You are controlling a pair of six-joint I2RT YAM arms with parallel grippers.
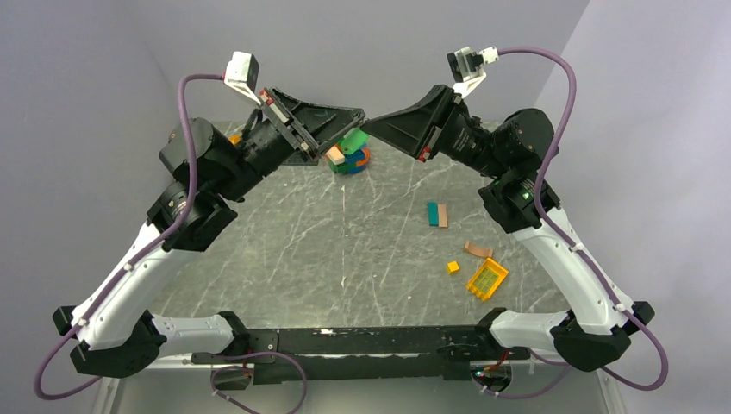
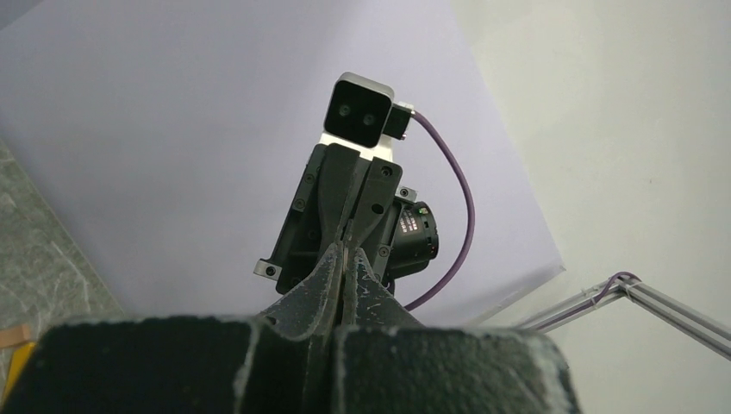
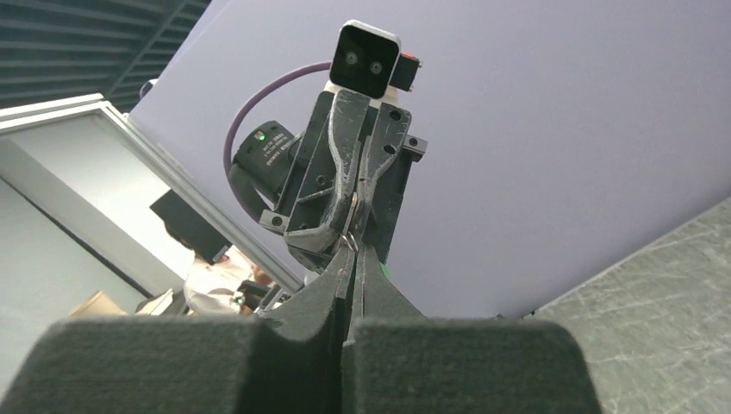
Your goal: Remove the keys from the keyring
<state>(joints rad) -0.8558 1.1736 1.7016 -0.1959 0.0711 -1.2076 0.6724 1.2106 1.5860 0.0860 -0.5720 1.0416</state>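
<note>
Both arms are raised above the far middle of the table, with their grippers meeting tip to tip. My left gripper (image 1: 359, 116) is shut, and a thin pale metal edge, apparently a key (image 2: 346, 259), is pinched between its fingers. My right gripper (image 1: 373, 128) is shut on the small wire keyring (image 3: 352, 241), whose loops show just at its tips against the left gripper's fingers (image 3: 340, 164). In the left wrist view the right gripper (image 2: 349, 226) faces me, jaws together. From the top view the keys and ring are hidden between the fingertips.
A stack of green, blue and orange blocks (image 1: 349, 153) stands on the table under the grippers. At the right lie a teal and tan block pair (image 1: 437, 215), a tan block (image 1: 477, 250), a small yellow cube (image 1: 452, 266) and a yellow grid piece (image 1: 487, 279).
</note>
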